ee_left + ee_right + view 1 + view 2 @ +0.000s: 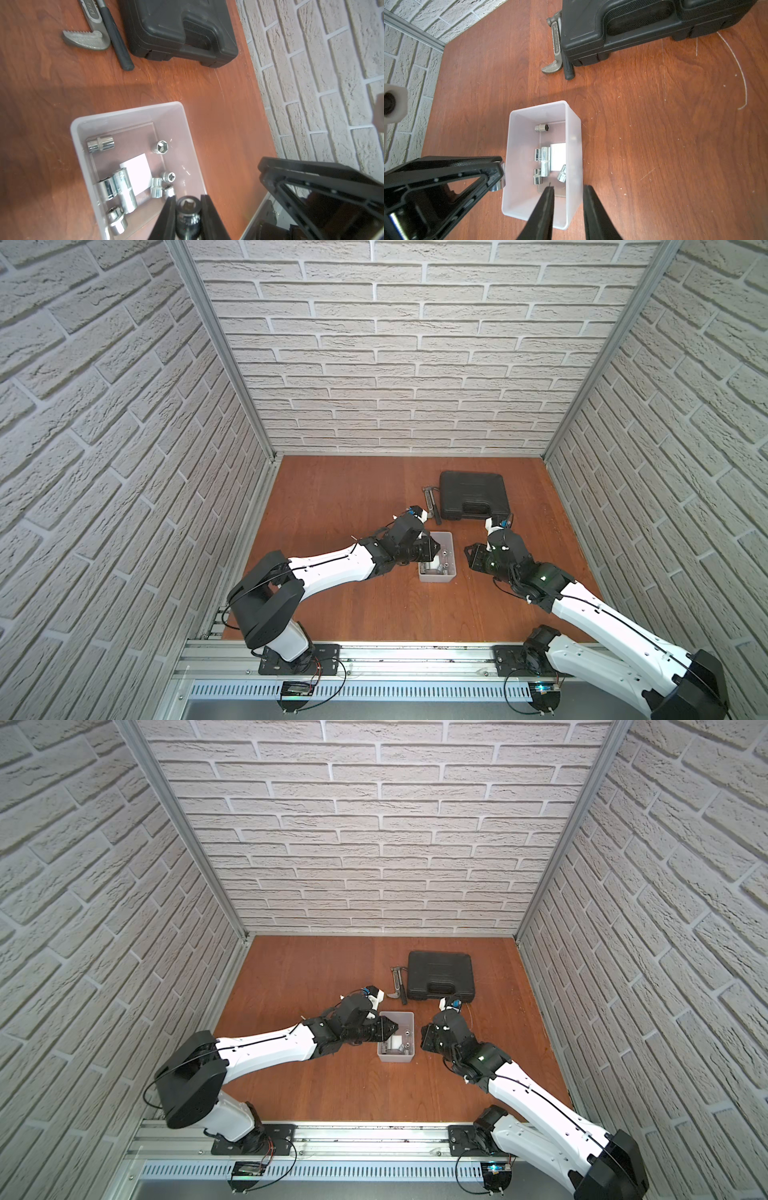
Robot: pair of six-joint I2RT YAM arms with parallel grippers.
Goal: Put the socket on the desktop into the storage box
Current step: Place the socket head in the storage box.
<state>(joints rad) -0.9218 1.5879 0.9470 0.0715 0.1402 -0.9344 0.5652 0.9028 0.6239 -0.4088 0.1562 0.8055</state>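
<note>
The reddish-brown wood-grain desktop (332,605) is hemmed by white brick-pattern walls (415,364) on three sides and an aluminium rail (395,659) along the near edge. Its widest bare stretch lies between that rail and the small translucent greyish-white plastic storage box (436,580). Beyond the box the room is tighter: a grey hooked metal wrench (428,502) lies touching the side of a black handled plastic tool case (473,495), both near the box but apart from it. The left gripper (188,200) pinches a dark, shiny cylindrical socket (188,209) between its jaws, poised over the box's long wall on that arm's side. The right gripper (568,187) hangs over the desktop to the right of the box, jaws spread with nothing between them. In both top views the box's contents are mere glints. The left wrist view shows the held socket's square drive hole, several chrome sockets (124,187) lying loose on the box floor, and a white square (137,170). The right wrist view alone shows a pale curved scratch (741,72) on the desktop.
</note>
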